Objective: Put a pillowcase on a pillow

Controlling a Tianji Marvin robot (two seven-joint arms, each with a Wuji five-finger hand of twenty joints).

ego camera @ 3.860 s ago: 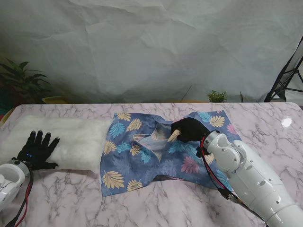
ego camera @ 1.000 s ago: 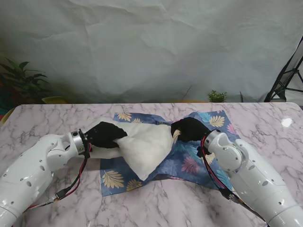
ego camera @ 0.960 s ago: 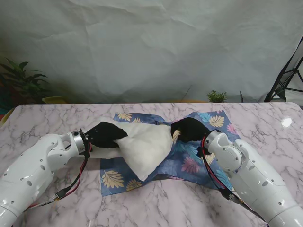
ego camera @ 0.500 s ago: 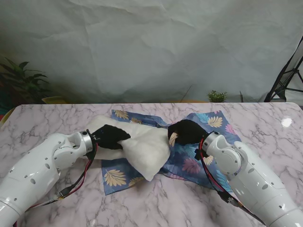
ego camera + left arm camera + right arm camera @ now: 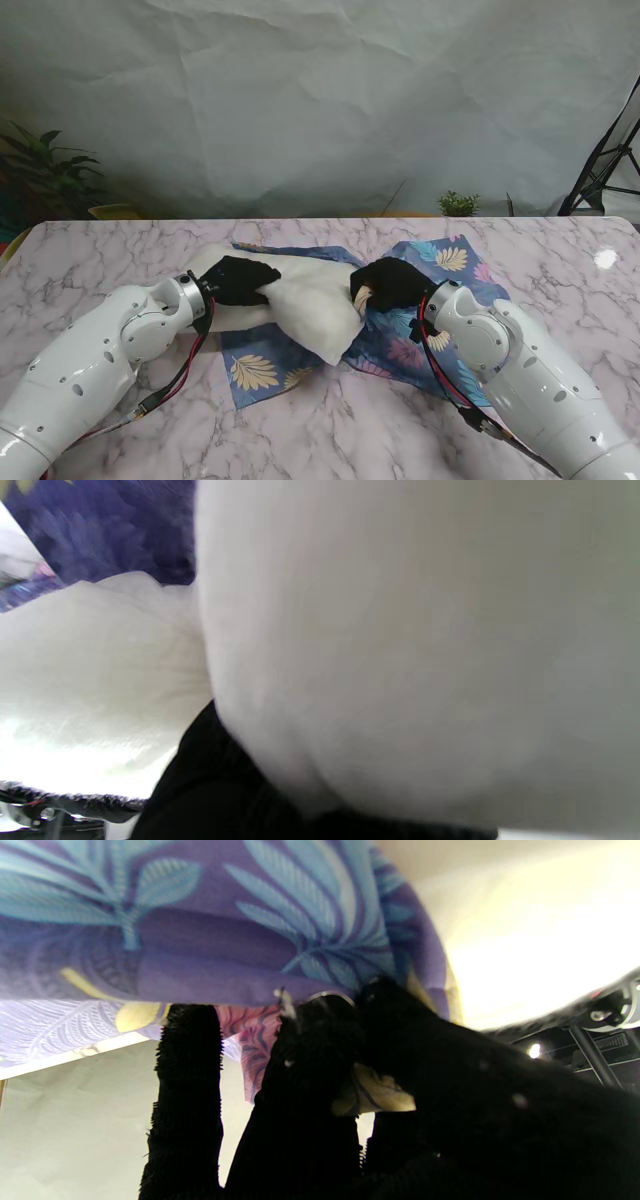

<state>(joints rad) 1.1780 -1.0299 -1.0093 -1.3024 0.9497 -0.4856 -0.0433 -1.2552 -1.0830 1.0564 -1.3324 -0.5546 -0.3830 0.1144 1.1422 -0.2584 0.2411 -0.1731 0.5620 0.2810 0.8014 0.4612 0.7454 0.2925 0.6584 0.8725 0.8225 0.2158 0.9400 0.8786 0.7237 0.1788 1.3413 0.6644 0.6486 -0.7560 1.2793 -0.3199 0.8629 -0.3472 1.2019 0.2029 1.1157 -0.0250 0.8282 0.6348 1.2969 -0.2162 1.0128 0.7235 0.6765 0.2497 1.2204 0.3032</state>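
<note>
a gray sheet hangs behind my marble desk (image 5: 110, 250). the white pillow (image 5: 315, 310) lies near the middle of the desk, on top of the blue leafy pillowcase (image 5: 440, 265). my left hand (image 5: 243, 280) grips the pillow near its middle. my right hand (image 5: 385, 284) pinches the pillowcase edge, right beside the pillow.

White fluffy pillow (image 5: 305, 305) lying crumpled and tilted across blue leaf-print pillowcase (image 5: 420, 335) — one corner pointing nearer to me. Pillowcase spread rumpled on worktop (image 5: 110, 260) — one edge lifted.
</note>
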